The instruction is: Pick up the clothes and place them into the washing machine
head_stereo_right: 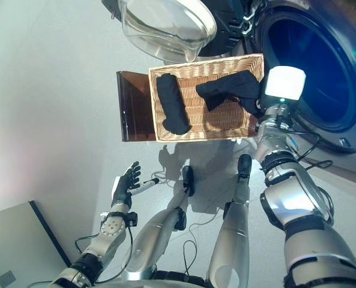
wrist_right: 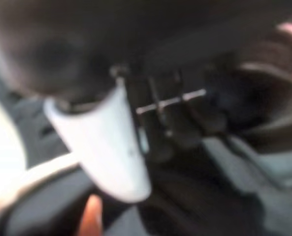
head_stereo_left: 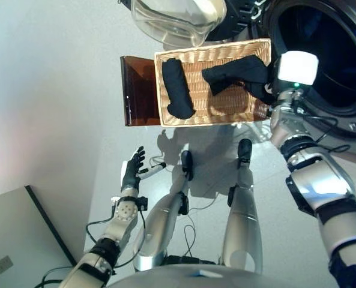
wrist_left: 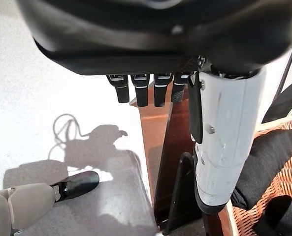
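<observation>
Reaching into the wicker basket, my right robot hand grips a soft, floppy black garment. Bunching the middle seems best.

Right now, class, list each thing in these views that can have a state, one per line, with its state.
Washing machine door: swung open.
Washing machine drum: dark inside, no clothes visible.
Wicker basket: on a brown stand, holding both dark clothes.
Rolled dark garment: lying untouched in the basket.
Spread dark garment: in the basket, right hand at its edge, gripping it.
Left hand: fingers straight, empty.
</observation>
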### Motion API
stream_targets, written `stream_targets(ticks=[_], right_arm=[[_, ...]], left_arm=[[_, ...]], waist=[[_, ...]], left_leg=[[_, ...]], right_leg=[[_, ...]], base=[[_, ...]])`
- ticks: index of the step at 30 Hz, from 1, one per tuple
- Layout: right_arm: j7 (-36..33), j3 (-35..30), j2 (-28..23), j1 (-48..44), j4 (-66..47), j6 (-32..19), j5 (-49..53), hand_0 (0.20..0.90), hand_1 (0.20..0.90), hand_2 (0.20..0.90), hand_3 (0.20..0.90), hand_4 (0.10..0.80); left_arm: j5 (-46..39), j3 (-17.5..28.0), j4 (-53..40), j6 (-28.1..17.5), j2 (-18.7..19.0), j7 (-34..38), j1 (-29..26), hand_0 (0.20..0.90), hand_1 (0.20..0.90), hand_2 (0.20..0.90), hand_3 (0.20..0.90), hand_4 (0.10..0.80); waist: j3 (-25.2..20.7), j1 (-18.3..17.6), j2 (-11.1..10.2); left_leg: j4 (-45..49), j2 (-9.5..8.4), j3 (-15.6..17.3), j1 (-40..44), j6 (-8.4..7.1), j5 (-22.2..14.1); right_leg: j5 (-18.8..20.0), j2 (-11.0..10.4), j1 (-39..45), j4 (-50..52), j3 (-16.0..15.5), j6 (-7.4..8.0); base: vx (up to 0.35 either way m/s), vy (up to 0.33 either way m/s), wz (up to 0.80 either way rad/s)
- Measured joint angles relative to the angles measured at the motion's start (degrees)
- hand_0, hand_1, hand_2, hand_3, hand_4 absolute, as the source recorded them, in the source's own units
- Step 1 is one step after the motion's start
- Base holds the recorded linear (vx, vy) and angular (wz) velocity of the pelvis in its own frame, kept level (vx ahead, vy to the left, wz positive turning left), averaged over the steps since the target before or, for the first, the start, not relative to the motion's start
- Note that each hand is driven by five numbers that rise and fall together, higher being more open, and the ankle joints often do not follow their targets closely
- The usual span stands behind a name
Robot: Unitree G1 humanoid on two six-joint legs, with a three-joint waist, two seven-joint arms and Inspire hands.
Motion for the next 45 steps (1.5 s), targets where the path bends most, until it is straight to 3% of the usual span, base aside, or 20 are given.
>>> stream_targets(ticks=[7,14,28,37,45], right_arm=[[-3.75,-10.68,-2.97,-1.00,-4.92,-7.96,25.60,0.200,0.200,0.200,0.200,0.300],[-3.45,-12.75,-7.43,-2.48,-5.65,-10.49,38.39,0.200,0.200,0.200,0.200,0.300],[-2.02,-23.98,-8.30,-15.79,7.99,-17.00,78.31,0.200,0.200,0.200,0.200,0.300],[0.13,-25.42,-8.93,-18.15,10.44,-20.57,91.71,0.200,0.200,0.200,0.200,0.300],[-3.72,-31.11,-8.85,-19.07,10.39,-27.23,100.26,0.200,0.200,0.200,0.200,0.300]], left_arm=[[0.02,0.50,0.25,0.09,0.08,-0.09,1.36,0.900,0.900,0.900,0.900,0.800],[0.01,1.21,0.27,0.17,0.27,-1.46,3.02,0.900,0.900,0.900,0.900,0.800],[-0.44,1.52,0.58,2.80,1.09,-4.05,3.41,0.900,0.900,0.900,0.900,0.800],[-3.71,1.19,2.05,4.46,1.08,-5.77,3.40,0.900,0.900,0.900,0.900,0.800],[-5.11,-0.70,2.62,5.22,0.82,-6.13,3.40,0.900,0.900,0.900,0.900,0.800]], waist=[[0.00,-0.29,0.00],[-0.01,0.10,0.01],[-0.13,1.15,0.17],[-0.52,1.78,0.74],[-1.32,2.49,1.85]], left_leg=[[-0.01,-0.11,0.32,0.64,0.01,0.01],[-0.02,-0.19,0.42,1.86,0.05,-0.24],[-0.01,-0.88,0.24,2.27,0.25,-0.12],[-0.01,-1.33,0.24,2.29,0.37,-0.04],[-0.01,-1.87,0.04,2.26,0.45,0.01]], right_leg=[[0.00,0.07,0.37,0.00,0.67,-0.01],[-0.19,0.11,1.37,-0.07,1.12,0.22],[0.11,-0.74,2.46,-0.50,0.88,0.08],[0.19,-1.21,2.49,-0.53,0.97,0.27],[0.22,-1.81,2.64,-0.58,0.83,0.31]], base=[[0.024,-0.006,-0.03],[0.012,-0.001,-0.02],[0.008,-0.001,0.01],[0.008,0.002,0.00],[0.000,0.005,-0.01]])
